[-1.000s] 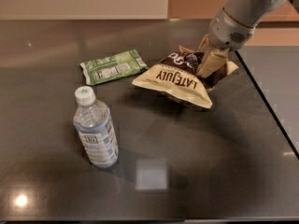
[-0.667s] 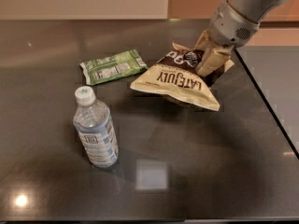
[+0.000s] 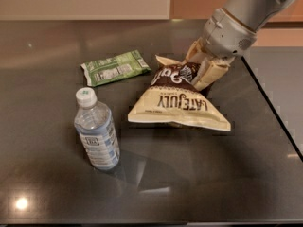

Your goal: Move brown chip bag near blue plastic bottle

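The brown chip bag (image 3: 177, 98) is dark brown at its far end and cream-yellow at its near end, printed "LATE JULY". It hangs tilted over the dark table, just right of centre. My gripper (image 3: 202, 69) comes in from the upper right and is shut on the bag's brown far end. The blue plastic bottle (image 3: 96, 129) stands upright at the left front, clear with a white cap and a pale label. It stands a short gap to the left of the bag's cream end.
A flat green snack packet (image 3: 116, 67) lies behind the bottle, left of the bag. The dark table (image 3: 199, 183) ends at its right edge (image 3: 274, 108), close to the arm. Light glares reflect near the front left.
The gripper has carried the bag left and toward the front, closer to the bottle. The bottle and the green packet have not moved.
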You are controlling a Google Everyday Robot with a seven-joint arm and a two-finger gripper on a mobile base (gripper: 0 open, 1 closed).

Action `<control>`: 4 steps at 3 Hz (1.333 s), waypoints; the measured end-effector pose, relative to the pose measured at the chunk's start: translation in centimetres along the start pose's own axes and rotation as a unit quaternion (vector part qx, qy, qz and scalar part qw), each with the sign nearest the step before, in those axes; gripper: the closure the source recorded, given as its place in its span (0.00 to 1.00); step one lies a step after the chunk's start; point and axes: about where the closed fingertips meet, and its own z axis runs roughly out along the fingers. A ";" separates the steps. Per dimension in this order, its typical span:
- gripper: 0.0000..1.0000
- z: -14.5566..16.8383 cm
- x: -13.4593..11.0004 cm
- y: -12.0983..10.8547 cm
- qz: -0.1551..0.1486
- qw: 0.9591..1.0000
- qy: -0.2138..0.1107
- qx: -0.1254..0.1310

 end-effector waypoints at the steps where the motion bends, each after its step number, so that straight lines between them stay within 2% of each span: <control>1: 1.00 1.5 -2.0 1.6 -0.029 0.999 -0.009 -0.014; 2: 1.00 3.1 -3.8 3.3 -0.050 0.998 -0.006 -0.026; 3: 0.83 4.4 -4.8 4.4 -0.058 0.998 0.005 -0.035; 4: 0.59 5.3 -5.2 4.7 -0.060 0.997 0.017 -0.037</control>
